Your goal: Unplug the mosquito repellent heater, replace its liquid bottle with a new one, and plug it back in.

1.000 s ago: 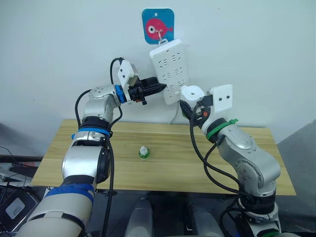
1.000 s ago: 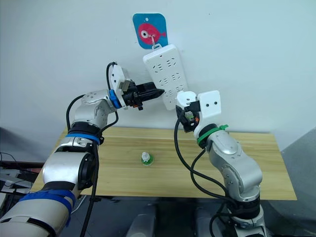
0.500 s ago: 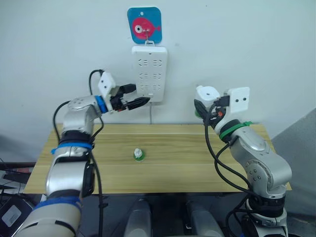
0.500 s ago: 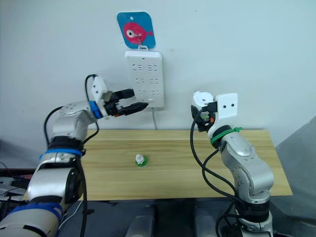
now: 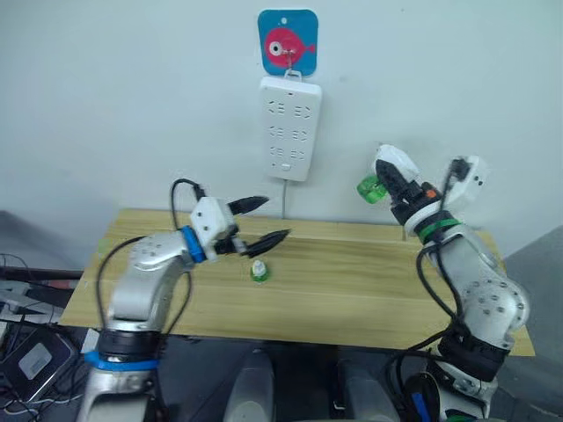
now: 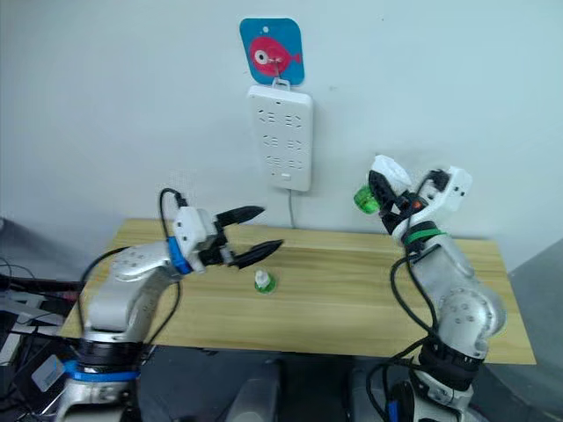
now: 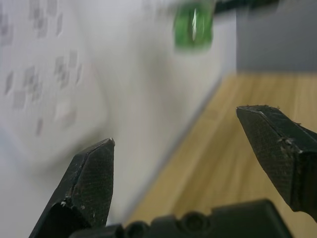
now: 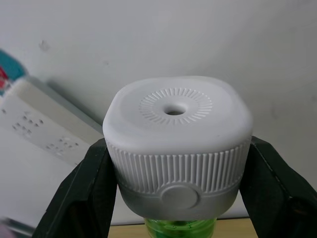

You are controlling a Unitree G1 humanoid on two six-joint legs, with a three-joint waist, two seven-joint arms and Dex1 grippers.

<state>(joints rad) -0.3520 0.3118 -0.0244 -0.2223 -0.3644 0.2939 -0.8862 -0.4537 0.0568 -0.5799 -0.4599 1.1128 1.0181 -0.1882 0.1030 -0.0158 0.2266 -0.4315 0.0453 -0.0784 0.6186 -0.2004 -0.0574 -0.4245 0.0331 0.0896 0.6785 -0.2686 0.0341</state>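
Heater (image 8: 176, 148) first: the small white plug-in unit sits pinched between the two black fingers (image 8: 77, 193) of the right gripper (image 5: 393, 186), held up at right of centre in the left eye view, clear of the wall. A green bottle (image 5: 369, 189) hangs from its underside, so the old refill looks not yet removed. The power strip (image 5: 290, 127) hangs on the wall at upper centre, under a blue fish hook (image 5: 288, 41), with nothing plugged into it.

The left gripper (image 5: 261, 221) hovers high over the wooden table (image 5: 369, 290), fingers spread wide and holding nothing. Well below its tips, at the centre of the table, stands a second small green bottle (image 5: 259, 272) with a pale cap, probably the fresh refill.

The heater is likely light, hard plastic, smooth and rounded on top, so it could twist in a pinch. The ribbed band around its sides, where the fingers now sit, looks like the safest hold. The bottle is probably thin-walled and filled with liquid; it is best gripped around its body and kept upright while being unscrewed.
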